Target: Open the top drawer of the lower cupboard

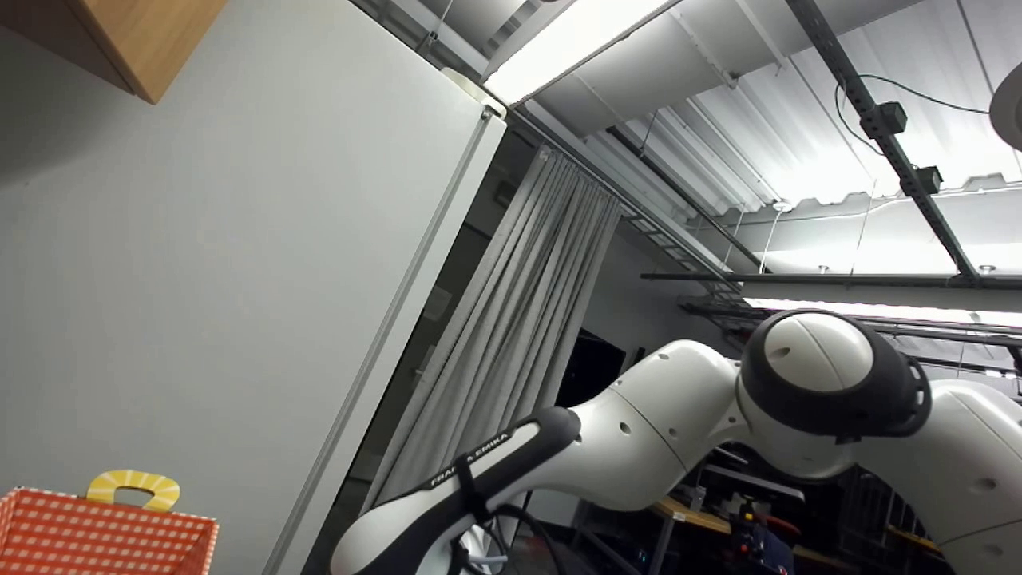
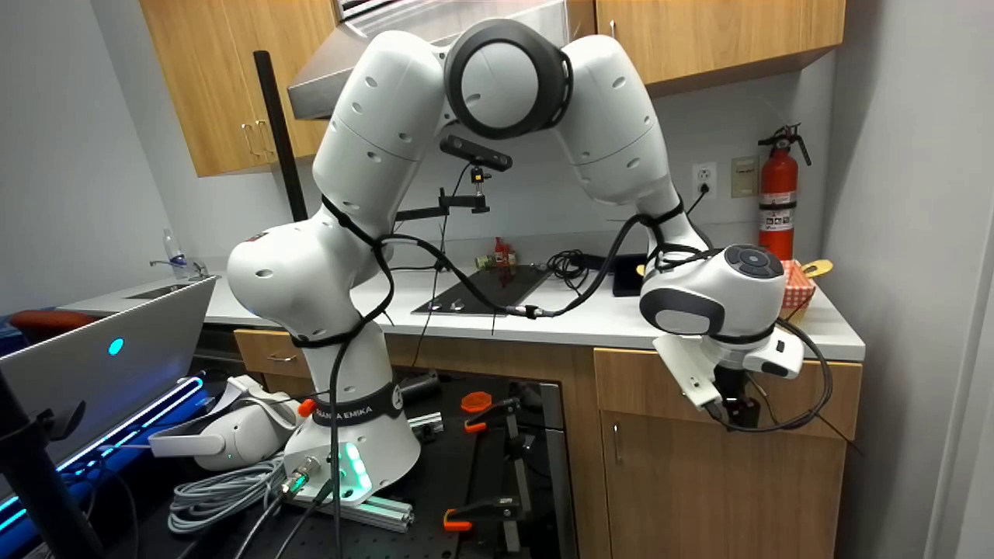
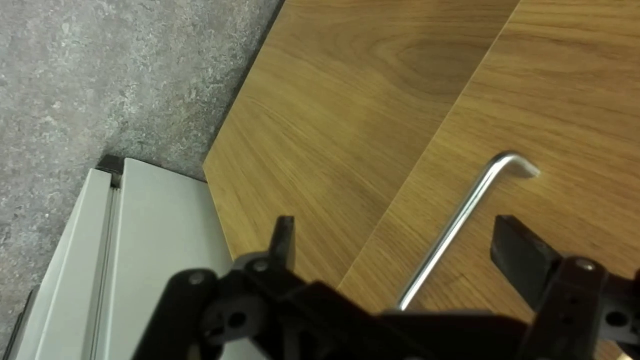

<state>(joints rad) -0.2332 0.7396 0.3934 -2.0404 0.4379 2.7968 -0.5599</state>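
The wooden top drawer (image 2: 815, 396) of the lower cupboard (image 2: 722, 497) sits under the white counter at the right in an exterior view, and it looks shut. Its silver bar handle (image 3: 452, 227) shows in the wrist view on the drawer front (image 3: 575, 125); the handle's lower end is hidden behind the gripper. My gripper (image 3: 395, 220) is open, with its fingers apart on either side of the handle in the picture; I see no contact. In an exterior view the gripper (image 2: 742, 415) points down in front of the drawer, and the arm hides the handle.
The cupboard door (image 3: 350, 125) is beyond the seam in the wrist view, above the grey floor (image 3: 100, 75). A white panel (image 3: 165, 215) stands beside it. A red checkered basket (image 2: 796, 287) and a fire extinguisher (image 2: 778, 198) are at the counter's right end. A cable (image 2: 815, 404) loops beside the gripper.
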